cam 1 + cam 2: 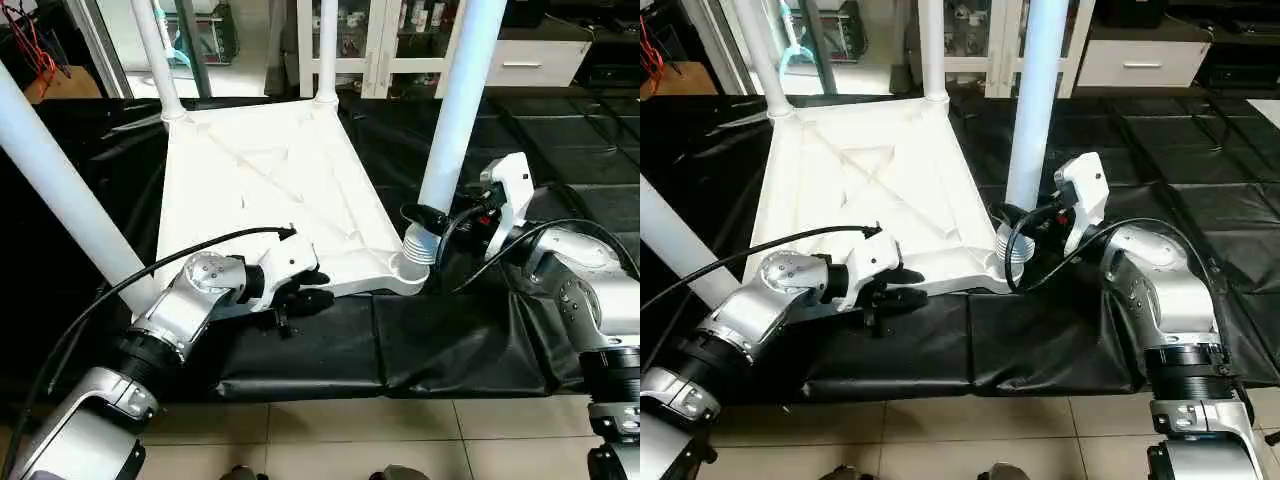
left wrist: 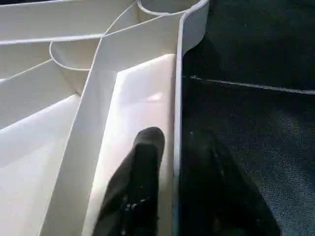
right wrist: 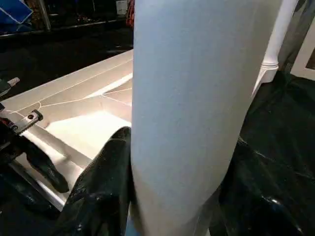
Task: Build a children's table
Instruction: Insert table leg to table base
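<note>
The children's table lies upside down on a black mat, its white ribbed underside (image 1: pixel 270 190) facing up. Legs stand in three of its corners: near left (image 1: pixel 60 190), far left (image 1: pixel 155 60) and far right (image 1: pixel 327 50). My right gripper (image 1: pixel 425 222) is shut on the near right leg just above its ribbed base (image 1: pixel 420 248), which is held just above the corner socket; the leg (image 3: pixel 182 98) stands between the black fingers (image 3: pixel 101 191). My left gripper (image 2: pixel 177 142) is at the top's near edge, one finger (image 2: pixel 142 182) inside the rim (image 2: pixel 177 98) and one outside, a thin gap showing.
The black mat (image 1: pixel 400 350) hangs over the work surface's near edge onto beige floor tiles (image 1: pixel 330 440). A white glass-door cabinet (image 1: pixel 385 40) and a white drawer unit (image 1: pixel 535 60) stand behind. Black cables loop from both wrists.
</note>
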Available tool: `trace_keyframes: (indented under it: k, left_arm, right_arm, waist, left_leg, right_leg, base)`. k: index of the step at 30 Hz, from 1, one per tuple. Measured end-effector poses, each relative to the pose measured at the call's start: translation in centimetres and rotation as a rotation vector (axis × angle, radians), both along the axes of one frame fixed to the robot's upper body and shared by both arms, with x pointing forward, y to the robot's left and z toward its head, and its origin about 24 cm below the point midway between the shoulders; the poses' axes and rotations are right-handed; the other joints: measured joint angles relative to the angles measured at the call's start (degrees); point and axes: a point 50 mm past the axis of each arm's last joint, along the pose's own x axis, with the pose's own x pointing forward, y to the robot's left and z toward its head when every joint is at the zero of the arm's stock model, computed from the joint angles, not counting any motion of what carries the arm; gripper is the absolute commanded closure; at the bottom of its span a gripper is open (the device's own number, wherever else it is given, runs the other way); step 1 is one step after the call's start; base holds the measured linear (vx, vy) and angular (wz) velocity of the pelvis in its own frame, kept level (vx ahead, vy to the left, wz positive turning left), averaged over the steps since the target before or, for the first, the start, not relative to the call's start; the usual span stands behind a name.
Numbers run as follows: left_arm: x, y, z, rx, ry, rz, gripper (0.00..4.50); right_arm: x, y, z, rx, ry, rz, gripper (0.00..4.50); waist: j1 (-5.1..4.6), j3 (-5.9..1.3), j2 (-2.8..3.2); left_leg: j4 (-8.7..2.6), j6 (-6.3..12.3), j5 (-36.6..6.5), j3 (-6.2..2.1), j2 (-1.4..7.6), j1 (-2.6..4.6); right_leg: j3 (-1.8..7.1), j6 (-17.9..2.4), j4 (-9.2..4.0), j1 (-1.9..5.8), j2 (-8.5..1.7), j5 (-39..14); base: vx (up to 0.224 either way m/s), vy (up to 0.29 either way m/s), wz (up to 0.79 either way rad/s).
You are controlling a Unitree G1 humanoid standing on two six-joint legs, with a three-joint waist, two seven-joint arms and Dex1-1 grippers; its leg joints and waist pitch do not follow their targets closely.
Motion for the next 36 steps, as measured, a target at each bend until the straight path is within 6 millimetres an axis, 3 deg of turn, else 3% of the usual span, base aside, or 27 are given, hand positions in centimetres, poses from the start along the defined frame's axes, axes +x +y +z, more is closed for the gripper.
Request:
trace_keyframes:
  k: [9,17,20,22,25,29,36]
  left_arm:
    - [0.0,0.0,0.0,-0.001,0.001,-0.004,4.46]
    - [0.0,0.0,0.0,0.0,0.001,-0.007,4.46]
    - [-2.0,3.2,0.0,0.105,-0.055,-0.075,4.46]
    - [-3.0,4.4,0.1,0.134,-0.063,-0.106,4.46]
    - [-3.5,5.5,0.5,0.159,-0.063,-0.117,4.46]
    - [-3.6,5.8,0.6,0.159,-0.057,-0.109,4.46]
    - [-3.8,5.3,0.6,0.146,-0.062,-0.102,4.46]
  right_arm:
    - [0.0,0.0,0.0,0.0,0.0,0.0,2.6]
    - [0.0,0.0,-0.1,0.001,-0.002,0.002,2.6]
    - [1.0,0.1,-0.9,0.06,-0.025,0.079,2.6]
    - [1.0,-0.6,-1.1,0.099,-0.024,0.08,2.6]
    - [0.6,0.5,-0.5,0.204,-0.008,0.179,2.6]
    - [0.1,1.3,0.3,0.253,-0.008,0.3,2.6]
    - [-0.7,2.0,-0.9,0.141,0.035,0.451,2.6]
  waist:
    - [-0.03,0.0,0.0]
    - [-0.08,0.0,0.0]
    - [-2.08,-0.28,-1.02]
    - [-2.31,-0.38,-1.17]
    - [-2.99,-0.37,-1.2]
    - [-3.08,-0.39,-1.24]
    - [-2.77,-0.39,-1.33]
  left_leg:
    - [-0.11,0.0,0.0,0.02,0.0,0.0]
    - [-0.14,0.04,0.0,0.05,0.0,0.0]
    - [-0.44,0.02,0.0,0.05,0.17,0.09]
    - [-0.58,0.02,0.0,0.06,0.16,0.13]
    - [-0.72,0.09,-0.1,0.13,0.08,0.19]
    - [-0.75,0.11,-0.1,0.14,0.1,0.24]
    - [-0.82,0.11,-0.1,0.17,0.1,0.24]
  right_leg:
    - [-0.01,0.0,-0.13,0.0,0.0,0.0]
    - [0.0,0.0,-0.21,0.02,0.0,0.0]
    - [-0.07,0.0,-0.29,-0.06,0.16,0.0]
    - [-0.14,-0.1,-0.36,-0.03,0.15,-0.2]
    - [-0.07,-0.1,-0.38,-0.05,0.09,-0.2]
    - [-0.08,-0.1,-0.36,-0.06,0.11,-0.2]
    - [-0.09,-0.2,-0.37,-0.06,0.09,-0.2]
  base:
    - [0.0,0.0,0.0]
    - [0.0,0.0,0.0]
    - [0.0,0.0,0.0]
    - [0.0,0.0,0.0]
    - [0.0,0.0,0.0]
    - [0.0,0.0,0.0]
    - [0.0,0.0,0.0]
